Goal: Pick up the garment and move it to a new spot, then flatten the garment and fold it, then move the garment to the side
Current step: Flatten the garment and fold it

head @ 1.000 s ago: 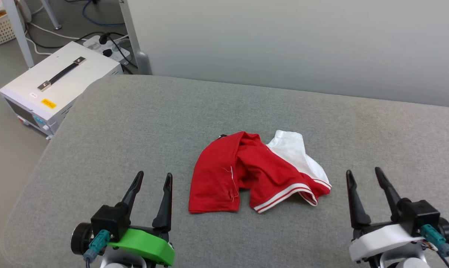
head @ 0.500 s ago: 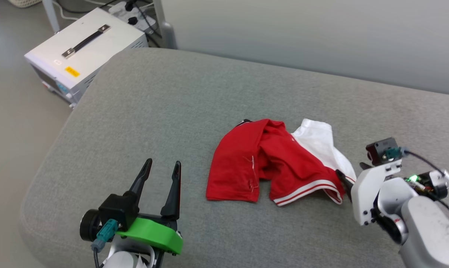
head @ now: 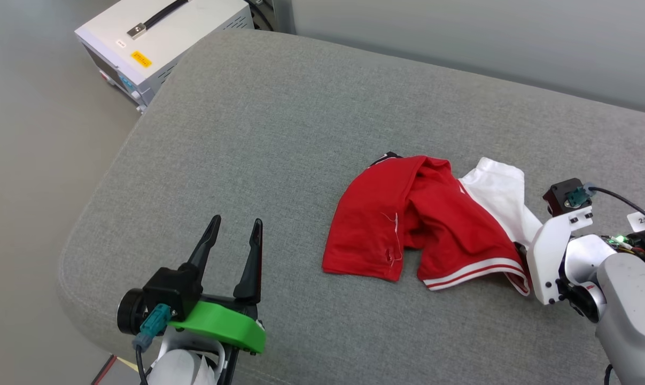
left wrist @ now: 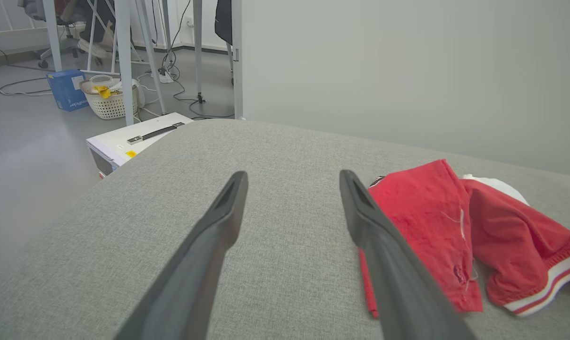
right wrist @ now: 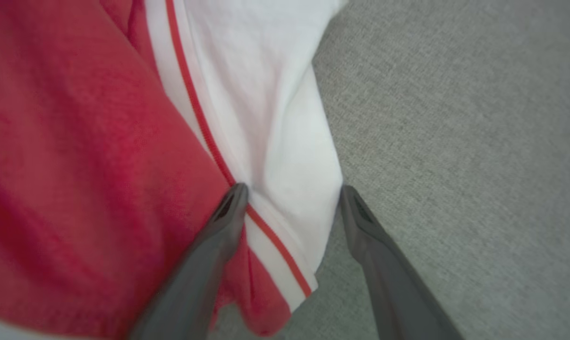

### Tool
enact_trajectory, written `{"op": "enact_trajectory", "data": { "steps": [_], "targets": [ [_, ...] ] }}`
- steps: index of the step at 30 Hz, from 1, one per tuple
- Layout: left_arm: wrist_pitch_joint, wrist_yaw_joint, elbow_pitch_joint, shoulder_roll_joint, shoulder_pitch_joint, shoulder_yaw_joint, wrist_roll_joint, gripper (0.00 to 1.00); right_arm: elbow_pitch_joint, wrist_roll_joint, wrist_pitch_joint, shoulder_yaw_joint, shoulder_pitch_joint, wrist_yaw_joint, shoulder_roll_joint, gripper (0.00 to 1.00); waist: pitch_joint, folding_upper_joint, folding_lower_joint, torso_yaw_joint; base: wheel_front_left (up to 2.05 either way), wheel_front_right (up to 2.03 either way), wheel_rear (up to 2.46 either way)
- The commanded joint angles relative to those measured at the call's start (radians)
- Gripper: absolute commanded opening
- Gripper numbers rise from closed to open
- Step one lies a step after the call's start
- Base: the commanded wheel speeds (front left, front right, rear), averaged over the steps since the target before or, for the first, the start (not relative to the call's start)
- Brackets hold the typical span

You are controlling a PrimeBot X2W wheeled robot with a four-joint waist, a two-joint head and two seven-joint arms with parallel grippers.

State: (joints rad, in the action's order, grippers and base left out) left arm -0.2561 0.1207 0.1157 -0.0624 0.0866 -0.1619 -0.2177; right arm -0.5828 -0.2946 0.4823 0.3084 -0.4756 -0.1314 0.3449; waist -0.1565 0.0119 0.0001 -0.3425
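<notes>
Right gripper [right wrist: 292, 189]: jaws spread wide, straddling white sleeve edge of garment [right wrist: 77, 141]; one finger on striped trim, other at sleeve's outer edge, nothing clamped. Left gripper [head: 236, 220]: jaws open, empty, over near-left of grey cushion [head: 274, 133], apart from garment. Garment crumpled, right of centre on cushion; red body left, white sleeve right. White box [head: 162, 32] on floor, far left.

Head camera looks steeply down on the grey cushion [head: 301, 107]; left wrist camera skims low across it toward the wall [left wrist: 407, 71]; right wrist camera sits close above the red jersey [right wrist: 77, 141], which all three share.
</notes>
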Motion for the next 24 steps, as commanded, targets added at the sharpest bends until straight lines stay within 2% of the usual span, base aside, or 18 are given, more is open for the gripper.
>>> {"op": "enact_trajectory", "data": {
  "steps": [1, 3, 5, 11, 15, 24],
  "targets": [
    [-0.006, 0.007, -0.001, 0.007, 0.017, 0.003, 0.010, 1.00, -0.031, -0.010, 0.004, 0.014, 0.001, 0.001, 0.003, 1.00, -0.008, -0.0119, -0.0001, -0.003, 0.00, 0.00, 0.00],
    [-0.006, 0.007, 0.000, 0.008, 0.019, 0.005, 0.011, 1.00, -0.055, -0.029, 0.007, 0.023, 0.003, 0.001, -0.001, 1.00, -0.010, -0.0119, -0.0001, 0.000, 0.00, 0.00, 0.00],
    [-0.006, 0.008, 0.002, 0.009, 0.021, 0.006, 0.013, 1.00, -0.073, -0.053, 0.015, 0.035, 0.006, 0.001, -0.006, 0.00, -0.010, -0.0119, -0.0001, 0.005, 0.00, 0.00, 0.00],
    [-0.006, 0.009, 0.012, 0.011, 0.017, 0.011, 0.019, 1.00, -0.087, -0.097, -0.045, 0.041, 0.011, 0.001, 0.009, 0.00, 0.015, -0.0119, -0.0001, 0.033, 0.00, 0.00, 0.00],
    [-0.006, 0.010, 0.025, 0.011, -0.003, 0.020, 0.026, 1.00, -0.079, -0.110, -0.106, -0.037, 0.069, 0.001, 0.026, 0.00, 0.066, -0.0119, -0.0001, 0.075, 0.00, 0.00, 0.00],
    [-0.006, 0.010, 0.029, 0.011, -0.034, 0.015, 0.030, 1.00, 0.011, -0.046, -0.084, -0.252, 0.273, 0.001, 0.039, 0.00, 0.112, -0.0119, -0.0001, 0.159, 0.00, 0.00, 0.00]
  ]
}}
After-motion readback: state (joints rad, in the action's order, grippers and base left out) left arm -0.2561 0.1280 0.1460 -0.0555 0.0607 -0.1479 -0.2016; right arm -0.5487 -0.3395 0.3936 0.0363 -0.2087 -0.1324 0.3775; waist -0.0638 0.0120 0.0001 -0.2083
